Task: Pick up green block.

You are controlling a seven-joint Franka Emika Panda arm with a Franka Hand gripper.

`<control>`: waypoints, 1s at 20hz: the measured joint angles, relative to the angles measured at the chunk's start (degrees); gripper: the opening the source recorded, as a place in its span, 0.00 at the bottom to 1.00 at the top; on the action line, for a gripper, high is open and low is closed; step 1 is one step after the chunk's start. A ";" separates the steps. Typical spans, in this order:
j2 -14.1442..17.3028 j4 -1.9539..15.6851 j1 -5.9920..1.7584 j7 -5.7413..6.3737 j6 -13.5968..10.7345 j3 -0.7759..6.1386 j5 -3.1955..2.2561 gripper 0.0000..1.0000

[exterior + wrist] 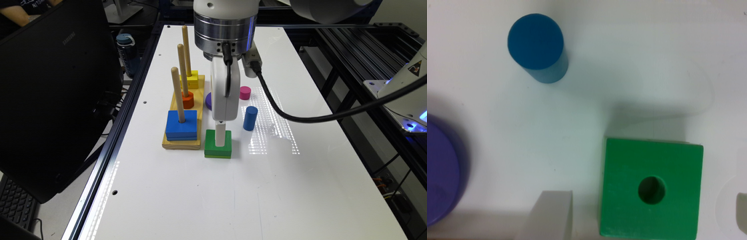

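Two fingers of the open tool [642,220] straddle the green block [650,194], clear of both side edges.

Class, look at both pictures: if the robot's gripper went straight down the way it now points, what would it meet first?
Probably the white table: the open gripper straddles the flat square dark-green wooden block, one finger on each side, so the fingers likely pass beside it. How high they are is unclear.

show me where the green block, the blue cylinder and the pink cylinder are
green block [627,200]: wrist view, top face beside the centre hole.
blue cylinder [250,118]: exterior view, middle of its side.
pink cylinder [245,93]: exterior view, its side.
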 joint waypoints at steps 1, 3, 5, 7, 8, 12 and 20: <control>0.10 -0.01 0.00 0.00 0.01 -0.03 -0.03 1.00; 0.62 -0.07 0.01 0.02 0.27 -0.16 -0.26 1.00; 1.18 -0.05 0.02 0.03 0.64 -0.33 -0.46 1.00; 1.37 -0.02 0.02 0.03 0.73 -0.37 -0.48 1.00; 1.37 -0.01 0.02 0.03 0.73 -0.37 -0.48 1.00; 1.39 0.14 0.51 0.36 0.77 -0.33 -0.48 1.00; 1.42 0.37 1.14 0.83 0.77 -0.45 -0.48 1.00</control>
